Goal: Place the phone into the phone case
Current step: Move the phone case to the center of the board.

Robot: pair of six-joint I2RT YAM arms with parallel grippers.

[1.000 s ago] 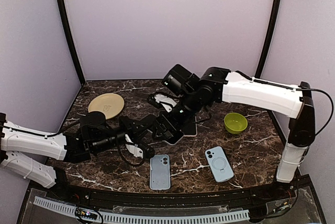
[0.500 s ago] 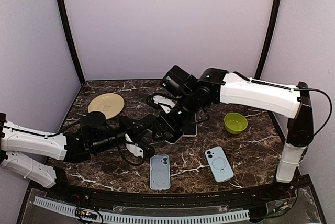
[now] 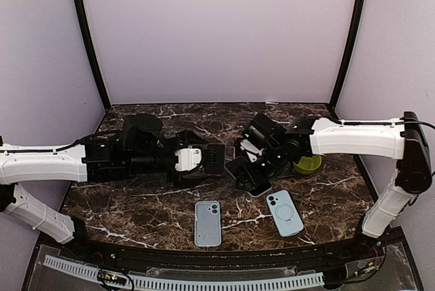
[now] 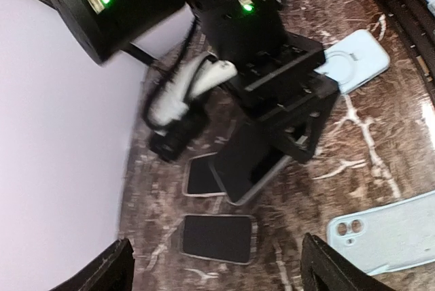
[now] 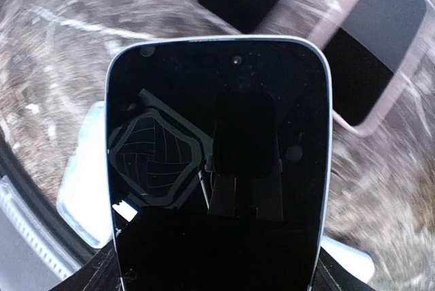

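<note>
My right gripper (image 3: 249, 170) is shut on a black-screened phone (image 5: 217, 148) with a silver rim, gripping its long edges and holding it tilted above the table. In the left wrist view this phone (image 4: 250, 166) hangs below the right gripper (image 4: 289, 124). A light blue phone case (image 3: 284, 213) with a round ring lies front right. A second light blue case (image 3: 208, 223) with camera holes lies front centre. My left gripper (image 3: 209, 158) stands open and empty, left of the phone; its fingertips (image 4: 109, 274) frame the bottom of its own view.
Two other dark-screened phones (image 4: 204, 177) (image 4: 217, 238) lie flat on the marble table (image 3: 136, 199) behind the held one. A green bowl (image 3: 309, 164) sits half hidden behind the right arm. Purple walls close the back and sides.
The left gripper has opened and moved slightly toward the back wall. The right gripper has carried the phone forward and to the right, nearer the ringed case.
</note>
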